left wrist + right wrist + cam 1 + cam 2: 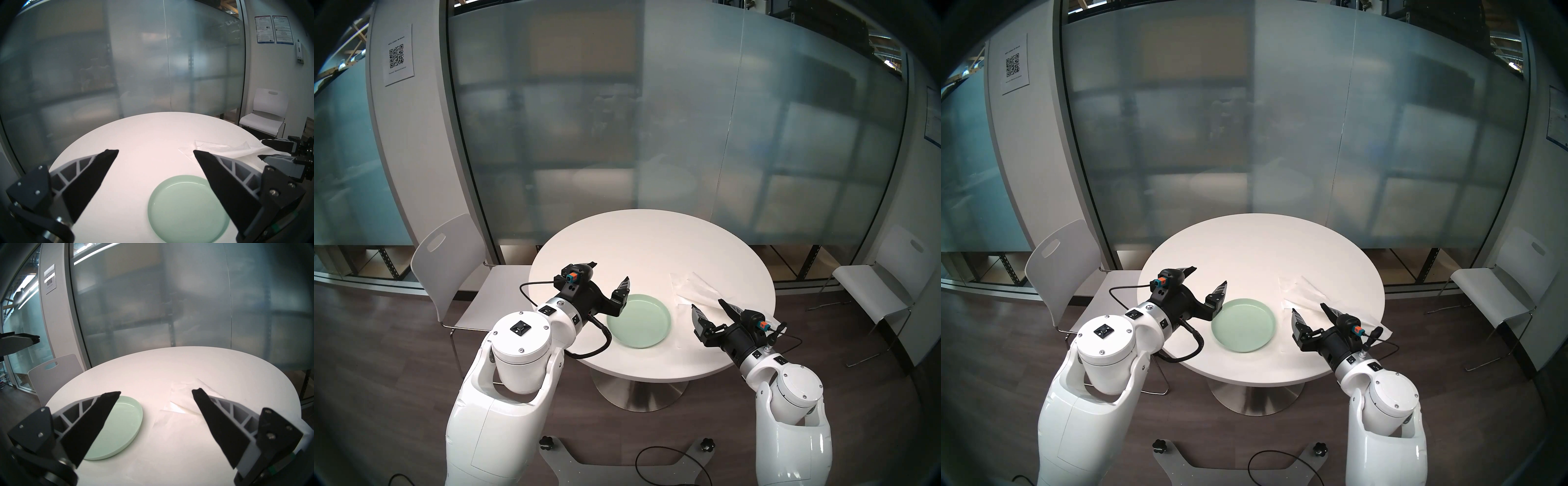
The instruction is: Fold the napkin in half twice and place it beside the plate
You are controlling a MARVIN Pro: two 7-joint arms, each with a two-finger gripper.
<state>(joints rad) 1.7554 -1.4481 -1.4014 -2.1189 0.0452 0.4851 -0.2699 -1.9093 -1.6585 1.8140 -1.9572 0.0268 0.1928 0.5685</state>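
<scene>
I see a round white table (639, 237) before a frosted glass wall (619, 135); one white chair (449, 271) at its left, another chair (873, 288) right.

Head pair high above table (653, 237); wrists low, facing across.

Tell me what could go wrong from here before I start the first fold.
1. The napkin lies crumpled near the table edge, part of it overhanging; a tug could slide it off.
2. It is thin and white on white, so the open right claw may miss an edge.
3. The open left claw hangs above the plate and could knock it.
</scene>
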